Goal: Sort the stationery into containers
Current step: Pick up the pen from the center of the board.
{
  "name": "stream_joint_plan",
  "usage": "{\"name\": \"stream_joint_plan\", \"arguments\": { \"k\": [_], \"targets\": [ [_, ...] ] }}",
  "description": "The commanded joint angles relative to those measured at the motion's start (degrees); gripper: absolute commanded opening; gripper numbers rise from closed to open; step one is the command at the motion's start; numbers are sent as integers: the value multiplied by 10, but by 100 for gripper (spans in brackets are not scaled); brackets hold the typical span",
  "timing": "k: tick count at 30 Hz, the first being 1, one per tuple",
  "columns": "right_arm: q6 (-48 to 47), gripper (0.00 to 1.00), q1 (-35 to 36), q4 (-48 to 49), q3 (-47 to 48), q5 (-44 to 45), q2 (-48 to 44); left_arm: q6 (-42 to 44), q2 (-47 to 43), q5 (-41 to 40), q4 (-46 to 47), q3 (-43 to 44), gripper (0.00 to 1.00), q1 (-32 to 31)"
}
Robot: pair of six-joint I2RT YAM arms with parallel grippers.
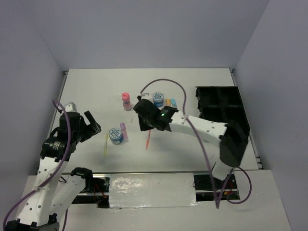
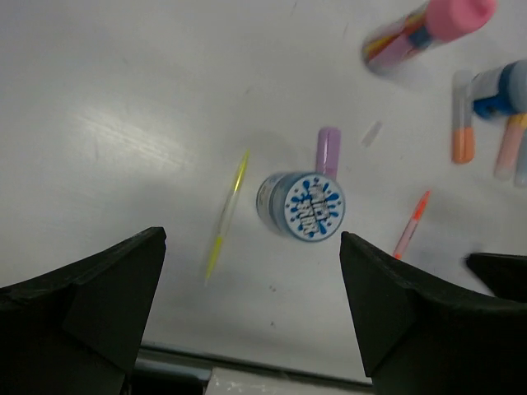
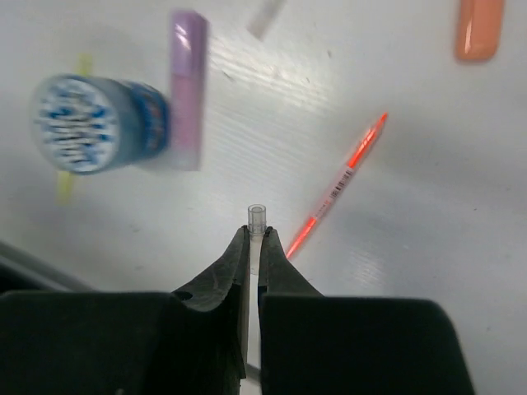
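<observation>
White table (image 1: 96,91): right gripper (image 3: 256,233) pinches a thin clear tube (image 3: 257,214), left of the tray (image 1: 238,103); left gripper (image 2: 251,240) gapes empty. Best lift straight, carry level, release low inside one compartment.

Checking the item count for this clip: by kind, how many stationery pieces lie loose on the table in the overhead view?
Round tubs: 2
Pink bottle: 1
Short markers: 4 (purple, two orange, blue)
Thin pens: 2 (orange, yellow)
Total: at least 9
Not counted: the thin clear piece pinched in the right jaws.
</observation>
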Motion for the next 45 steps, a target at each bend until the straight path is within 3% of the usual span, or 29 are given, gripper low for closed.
{"name": "stream_joint_plan", "arguments": {
  "k": [1, 5, 9, 15, 19, 30, 35, 41, 45],
  "targets": [
    [-14, 0, 3, 21, -16, 23, -97, -42, -4, 56, -61, -27, 99, -3],
    [-26, 0, 2, 28, -51, 23, -155, -31, -9, 61, -90, -43, 99, -3],
    [-38, 0, 2, 39, -81, 15, -203, -1, 56, 114, -81, -88, 99, -3],
    [-43, 0, 1, 84, -147, 11, -273, -46, 54, 122, -72, -131, 90, -8],
    [-48, 0, 0, 107, -171, -4, -289, -75, 75, 108, -59, -144, 88, -20],
    [-60, 0, 0, 133, -209, -11, -321, -176, 211, 11, 9, -142, 88, -149],
    [-65, 0, 0, 130, -222, -8, -333, -190, 276, -23, 36, -156, 88, -155],
    [-68, 0, -1, 128, -233, -4, -347, -185, 275, -92, 50, -150, 87, -155],
    [-67, 0, -1, 136, -237, -12, -348, -145, 272, -95, 99, -160, 85, -155]
  ]
}}
